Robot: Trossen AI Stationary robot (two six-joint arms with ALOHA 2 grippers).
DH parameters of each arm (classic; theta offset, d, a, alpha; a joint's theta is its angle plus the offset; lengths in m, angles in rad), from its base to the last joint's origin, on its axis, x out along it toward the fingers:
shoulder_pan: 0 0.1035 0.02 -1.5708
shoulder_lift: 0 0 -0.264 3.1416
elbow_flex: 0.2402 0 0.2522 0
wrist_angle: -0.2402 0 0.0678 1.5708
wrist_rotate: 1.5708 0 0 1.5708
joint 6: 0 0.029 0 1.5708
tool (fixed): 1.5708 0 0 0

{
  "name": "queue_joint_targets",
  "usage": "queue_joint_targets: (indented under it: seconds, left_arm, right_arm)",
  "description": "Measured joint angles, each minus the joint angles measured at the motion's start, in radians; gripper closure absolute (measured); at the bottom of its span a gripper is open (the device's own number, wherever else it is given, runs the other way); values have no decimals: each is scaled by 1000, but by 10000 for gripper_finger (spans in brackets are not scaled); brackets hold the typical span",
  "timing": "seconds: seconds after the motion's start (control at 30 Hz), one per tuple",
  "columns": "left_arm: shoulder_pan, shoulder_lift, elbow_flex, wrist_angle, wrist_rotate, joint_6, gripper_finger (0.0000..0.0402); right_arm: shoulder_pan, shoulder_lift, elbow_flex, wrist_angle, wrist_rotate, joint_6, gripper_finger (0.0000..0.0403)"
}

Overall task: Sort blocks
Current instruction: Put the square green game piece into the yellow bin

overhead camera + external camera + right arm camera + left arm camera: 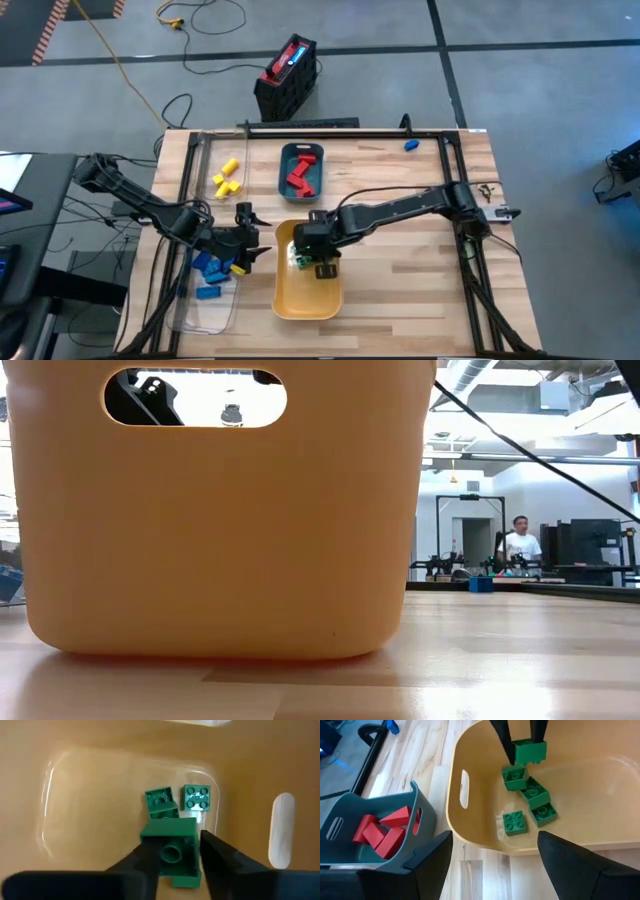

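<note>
Your right gripper [172, 852] hangs inside the yellow tray [300, 300], its fingers pinching a green block [172, 847] just above the other green blocks [530, 795] on the tray floor. Your left gripper [255, 250] waits with fingers spread wide just beside the yellow tray, holding nothing, near the teal tray [285, 175] of red blocks [300, 175].

Green blocks [530, 795] lie clustered on the floor of the yellow tray [300, 300], near its far end, only one of them studs up; one more green block [172, 850] hangs just above them between the right gripper's [175, 857] fingers. Red blocks [301, 173] are piled in the teal tray [283, 170]. Yellow blocks [226, 178] sit near the table's [400, 280] far left corner, blue blocks [208, 270] in the clear tray [215, 315] at its left edge, and one blue block [411, 145] near the far edge.
</note>
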Motion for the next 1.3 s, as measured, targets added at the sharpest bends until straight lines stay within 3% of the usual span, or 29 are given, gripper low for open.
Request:
queue_joint_targets:
  seconds: [0.2,0.33,0.6,0.77,0.83,1.03,1.13,1.3]
  left_arm:
    - [0,0,0,-1,0,0,113]
    - [0,0,0,6,0,4,113]
    - [0,23,0,382,-53,285,113]
    - [20,89,2,569,-53,329,113]
    - [24,121,1,585,-66,308,113]
    - [9,151,1,614,-250,194,113]
    - [7,151,1,635,-268,107,113]
    - [8,181,1,630,-264,-10,113]
  right_arm:
    - [-5,-14,3,-2,0,7,176]
    - [-5,-57,3,-3,1,25,131]
    - [5,-82,4,52,55,58,123]
    - [1,-84,4,99,141,100,123]
    - [2,-84,4,112,166,112,123]
    - [10,-84,4,106,252,134,123]
    - [20,-84,4,120,314,129,123]
    - [30,-84,4,133,323,129,123]
